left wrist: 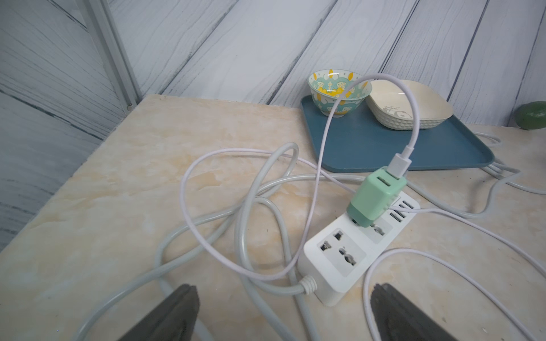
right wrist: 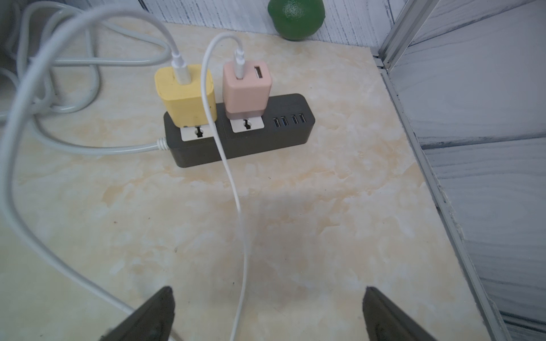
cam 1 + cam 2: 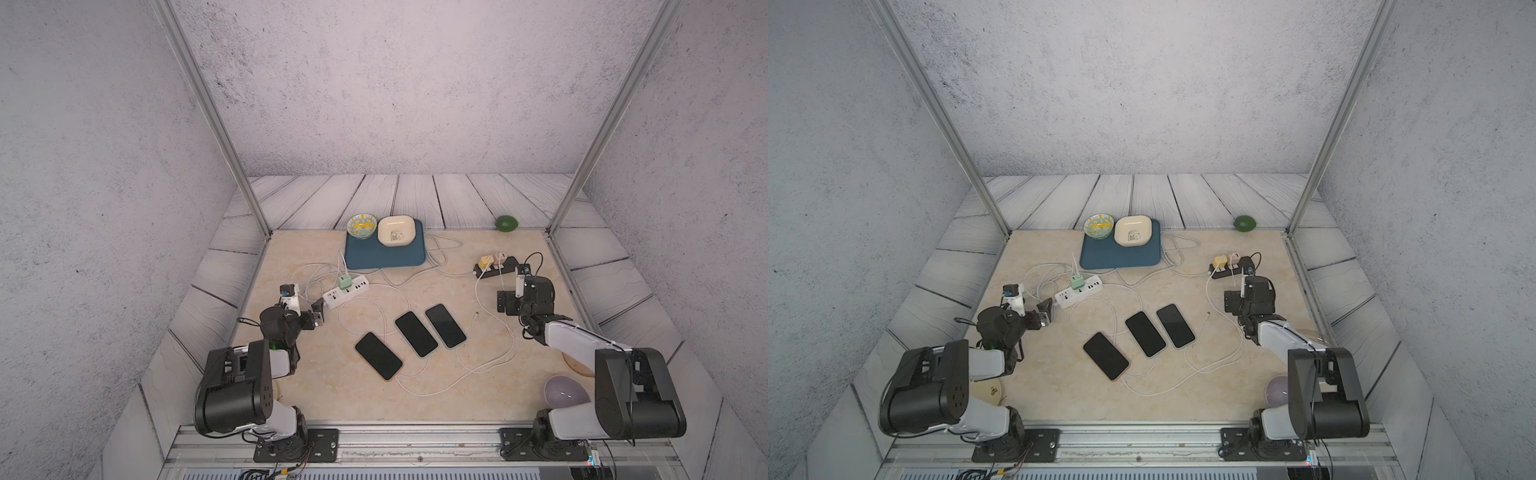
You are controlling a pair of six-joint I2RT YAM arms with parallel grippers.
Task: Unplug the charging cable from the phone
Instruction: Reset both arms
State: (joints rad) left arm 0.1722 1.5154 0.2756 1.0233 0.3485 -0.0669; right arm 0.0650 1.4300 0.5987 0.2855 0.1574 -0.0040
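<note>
Left tool (image 3: 319, 312) and right tool (image 3: 502, 302) are both standing wide open, holding nothing, above the table (image 3: 316, 395).
Three dark phones (image 3: 416, 333) are lying face up mid-table between them, a white charging cable (image 3: 415, 393) meeting the nearest phone (image 3: 378, 355) at its near end. A cream dish (image 3: 397, 230) on the blue tray (image 3: 374, 259) is showing a panda drawing.

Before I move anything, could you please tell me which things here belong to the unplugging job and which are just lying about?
Job: power strips, chargers, cables, phones.
Lying about: tray, bowls, lime.
</note>
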